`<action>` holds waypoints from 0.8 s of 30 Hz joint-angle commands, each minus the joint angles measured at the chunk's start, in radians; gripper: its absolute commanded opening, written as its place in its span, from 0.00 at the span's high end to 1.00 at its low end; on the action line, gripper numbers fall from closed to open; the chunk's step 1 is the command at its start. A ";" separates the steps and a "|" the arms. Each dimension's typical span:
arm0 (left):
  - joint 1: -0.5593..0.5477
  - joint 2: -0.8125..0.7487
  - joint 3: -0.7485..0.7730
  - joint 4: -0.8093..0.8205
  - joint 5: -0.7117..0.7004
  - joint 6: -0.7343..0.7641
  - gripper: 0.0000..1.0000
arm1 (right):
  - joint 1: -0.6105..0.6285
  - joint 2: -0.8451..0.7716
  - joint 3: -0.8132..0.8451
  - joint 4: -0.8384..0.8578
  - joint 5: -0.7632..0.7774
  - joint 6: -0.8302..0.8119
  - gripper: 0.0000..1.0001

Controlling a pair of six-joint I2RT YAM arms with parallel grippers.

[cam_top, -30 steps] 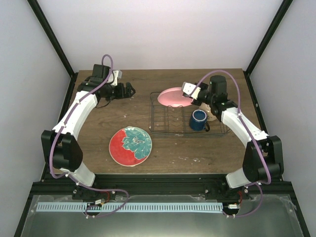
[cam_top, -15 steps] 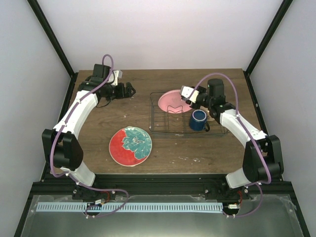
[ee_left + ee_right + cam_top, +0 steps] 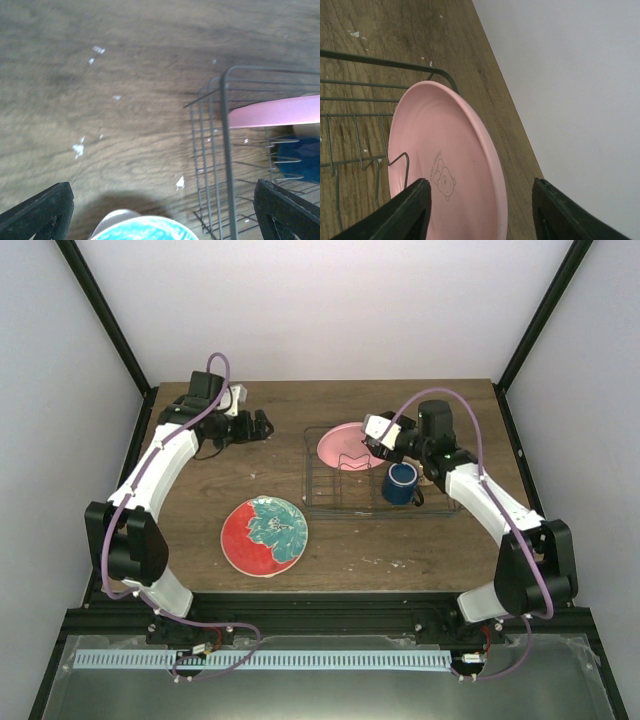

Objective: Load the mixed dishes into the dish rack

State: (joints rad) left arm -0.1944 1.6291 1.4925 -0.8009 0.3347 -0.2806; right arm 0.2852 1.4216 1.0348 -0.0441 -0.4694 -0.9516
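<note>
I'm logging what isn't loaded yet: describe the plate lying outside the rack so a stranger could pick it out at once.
On the wooden table, find the wire rack right of centre. Left of it and nearer the arm bases, the red plate lies flat on the wood. Its big teal flower sets it apart from the plain pink plate in the rack.

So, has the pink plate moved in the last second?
Yes. The pink plate has shifted toward the near edge and sunk lower, further inside the rack, whose wires have stayed put.
</note>
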 commanded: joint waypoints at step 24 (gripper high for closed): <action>-0.047 -0.274 -0.419 -0.347 -0.194 -0.260 0.00 | 0.075 0.136 0.458 -0.426 0.387 0.859 0.22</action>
State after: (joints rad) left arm -0.2207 1.4158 1.1423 -1.1568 0.1322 -0.4740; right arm 0.3470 1.5772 1.4765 -0.4313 -0.1070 -0.1368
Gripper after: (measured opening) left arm 0.997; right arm 0.785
